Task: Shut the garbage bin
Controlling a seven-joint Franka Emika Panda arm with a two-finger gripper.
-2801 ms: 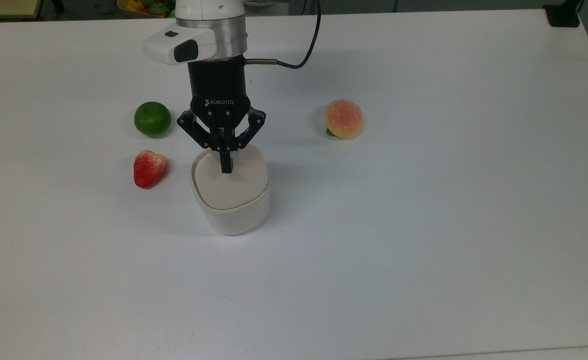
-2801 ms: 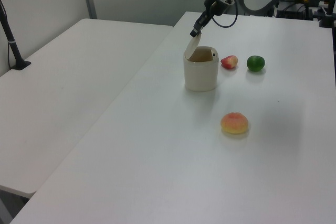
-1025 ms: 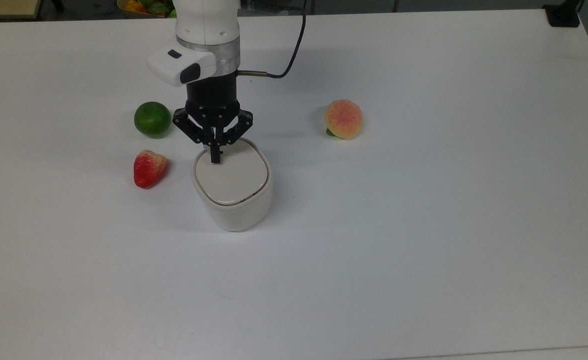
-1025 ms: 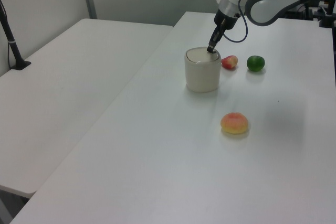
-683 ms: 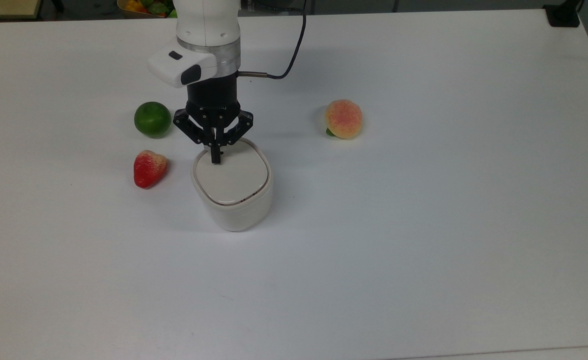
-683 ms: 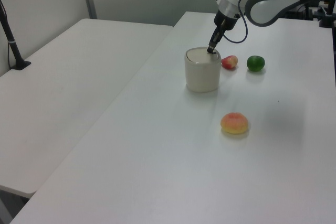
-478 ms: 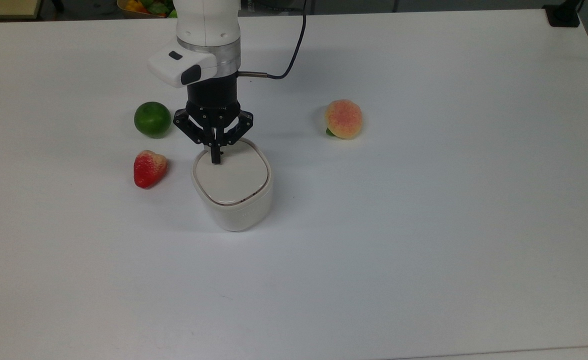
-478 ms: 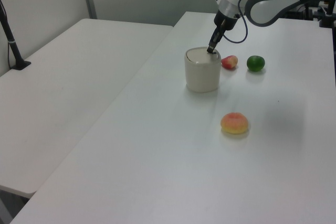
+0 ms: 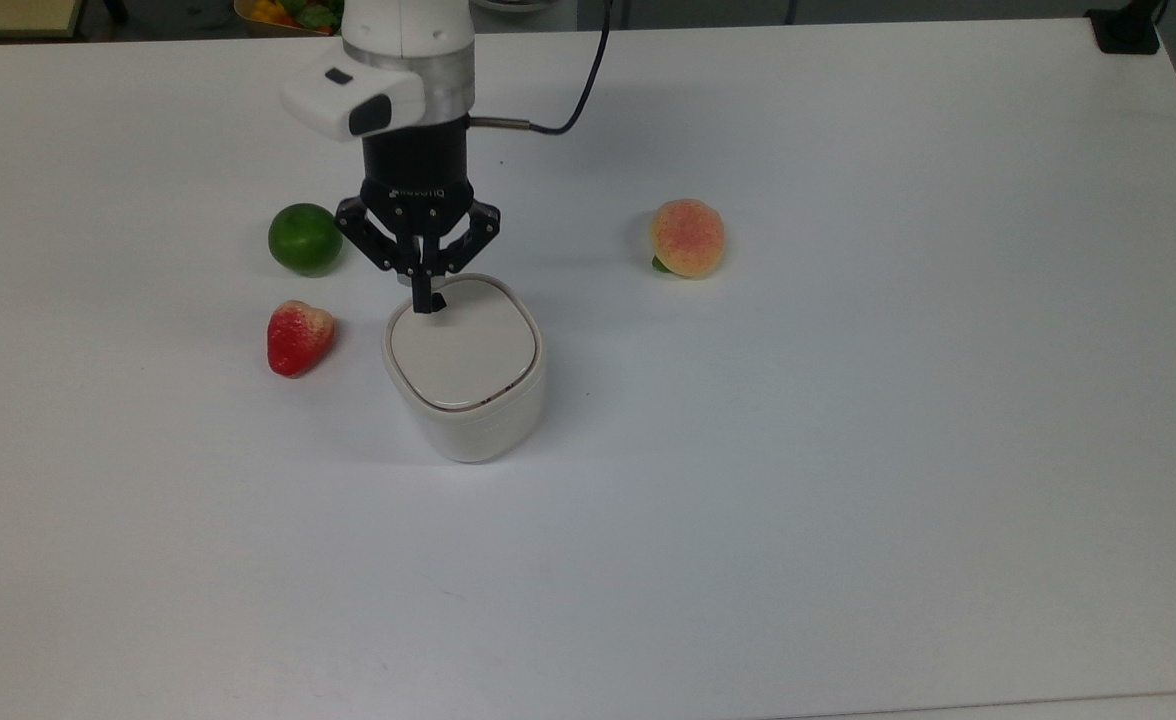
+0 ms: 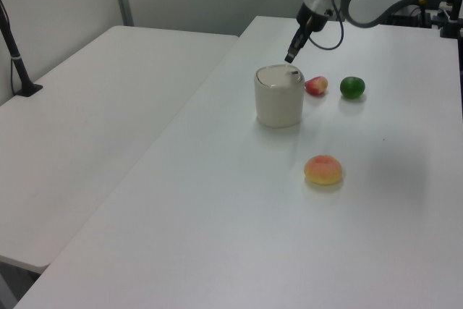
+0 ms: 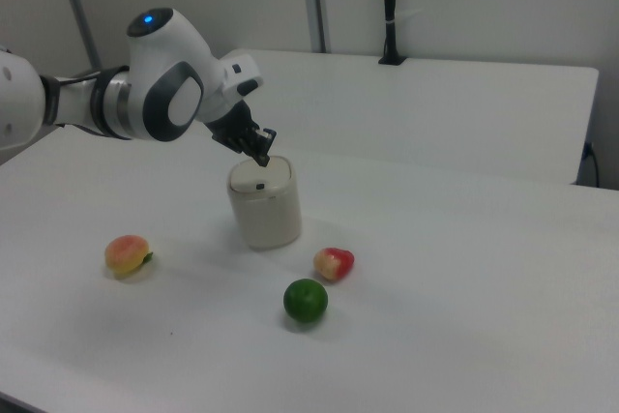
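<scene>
Gripper (image 9: 428, 300): black two-finger unit on the white arm, pointing down; fingers drawn together with nothing between them. In the left view (image 10: 289, 56) it hangs clear above the bin, no contact with the lid. In the right view (image 11: 261, 156) its tip sits just over the lid's edge on the arm's side.
Garbage bin (image 9: 468, 420): off-white rounded-square tub, upright on the table; in the top view it stands left of centre, directly below the gripper.
Lid (image 9: 463, 345): flat, beige, lying level on the bin's rim, closed. A thin dark seam shows along the front edge in the top view. A small dark tab shows near its edge in the right view (image 11: 259, 186).
Table (image 9: 898, 450): white, carries everything listed.
Strawberry (image 9: 298, 336): red with a pale top, near the bin on the top view's left, not touching it.
Green fruit (image 9: 304, 238): round, behind the strawberry in the top view, just beside the gripper's linkage on the top view's left.
Peach (image 9: 687, 237): orange-pink, well apart from the bin on the top view's right; in the left view (image 10: 323, 170) it lies nearest the camera.
Cable (image 9: 588, 80): black, runs from the wrist off the top edge of the top view.
Second table (image 10: 94, 113): white, alongside on the left view's left.
</scene>
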